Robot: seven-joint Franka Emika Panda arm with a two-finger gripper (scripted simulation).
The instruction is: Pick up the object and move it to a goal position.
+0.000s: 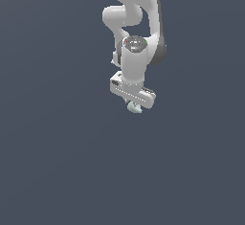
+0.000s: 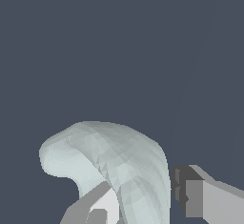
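The pale object (image 2: 114, 166) sits between the gripper (image 2: 143, 204) fingers (image 2: 200, 197) — closed about it, apparently held — its curved length arching beyond the tips.

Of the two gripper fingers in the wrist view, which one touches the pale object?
The lighter finger, pressed against the pale object; the dark-padded finger stands apart from it.

Object (image 2: 119, 161) — pale, faceted, matt; claw (image 2: 143, 204) — smooth grey plastic.
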